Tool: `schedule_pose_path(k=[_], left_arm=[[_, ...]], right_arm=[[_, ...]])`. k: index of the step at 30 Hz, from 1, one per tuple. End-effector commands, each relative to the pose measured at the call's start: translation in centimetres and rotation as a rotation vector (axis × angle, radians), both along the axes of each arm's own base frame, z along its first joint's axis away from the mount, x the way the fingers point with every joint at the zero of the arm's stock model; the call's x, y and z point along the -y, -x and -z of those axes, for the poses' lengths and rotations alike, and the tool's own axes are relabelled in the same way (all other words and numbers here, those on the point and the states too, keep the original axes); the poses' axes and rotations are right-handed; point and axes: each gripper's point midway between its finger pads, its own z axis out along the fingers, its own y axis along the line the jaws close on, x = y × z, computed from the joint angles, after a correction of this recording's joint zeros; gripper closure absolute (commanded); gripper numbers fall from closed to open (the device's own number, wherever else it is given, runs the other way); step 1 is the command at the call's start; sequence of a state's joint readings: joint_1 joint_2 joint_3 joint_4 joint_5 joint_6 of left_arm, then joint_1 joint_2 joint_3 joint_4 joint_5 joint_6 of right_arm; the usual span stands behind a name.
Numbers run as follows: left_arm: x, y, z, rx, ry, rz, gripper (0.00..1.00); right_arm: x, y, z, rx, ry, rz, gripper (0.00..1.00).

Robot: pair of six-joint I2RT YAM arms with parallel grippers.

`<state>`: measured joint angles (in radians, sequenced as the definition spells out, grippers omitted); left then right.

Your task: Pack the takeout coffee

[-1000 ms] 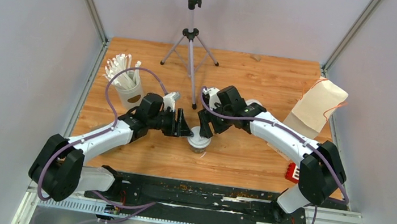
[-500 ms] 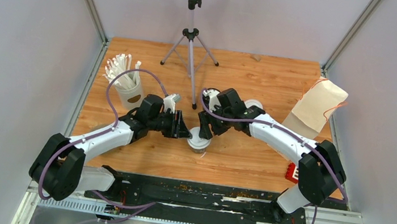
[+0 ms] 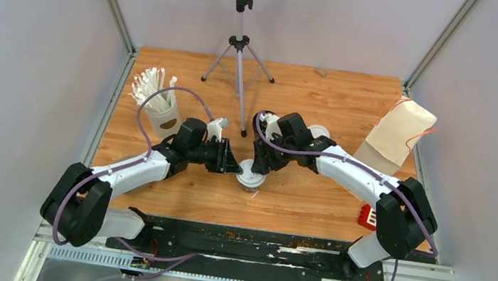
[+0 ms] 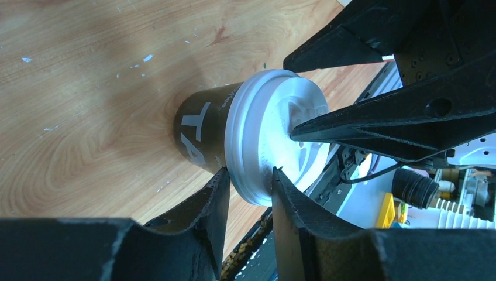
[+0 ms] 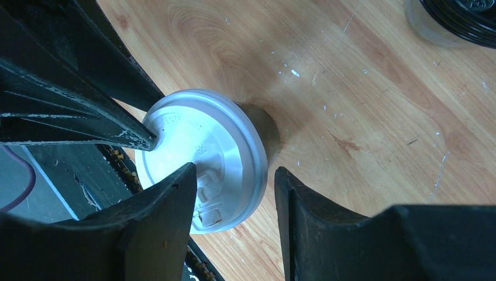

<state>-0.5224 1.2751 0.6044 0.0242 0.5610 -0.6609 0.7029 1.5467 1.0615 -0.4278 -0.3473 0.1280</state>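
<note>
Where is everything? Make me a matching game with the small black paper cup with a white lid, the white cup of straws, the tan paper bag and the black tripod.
Things:
1. small black paper cup with a round white plastic lid
2. tall white cup of white straws
3. flat tan paper bag
4. black metal tripod

Places:
a. far right edge
b. back, middle
c. left side
d. centre

Pairs: 1-d, 2-c, 3-a, 4-b.

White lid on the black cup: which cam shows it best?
Right wrist: the white lid faces the camera, with its embossing and sip tab visible. Left wrist shows it side-on atop the black cup, partly covered. Top external: small and half hidden.
</note>
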Motion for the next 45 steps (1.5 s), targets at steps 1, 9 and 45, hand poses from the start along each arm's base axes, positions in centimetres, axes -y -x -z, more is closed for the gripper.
schedule_pose_path(k=[1, 9, 45], left_arm=[[-1.2, 0.7, 2.9, -0.081, -0.105, -0.024, 0.62], [-0.3, 0.9, -1.2, -0.039, 0.029, -0.046, 0.61], [-1.1, -0.3, 0.6, 0.039, -0.110, 0.005, 0.53]], right_arm=[[0.9, 0.2, 0.8, -0.013, 0.010, 0.018, 0.50], [0.1, 0.8, 0.7, -0.045, -0.025, -0.022, 0.51], [-0.7, 0.4, -2.9, -0.091, -0.073, 0.039, 0.40]])
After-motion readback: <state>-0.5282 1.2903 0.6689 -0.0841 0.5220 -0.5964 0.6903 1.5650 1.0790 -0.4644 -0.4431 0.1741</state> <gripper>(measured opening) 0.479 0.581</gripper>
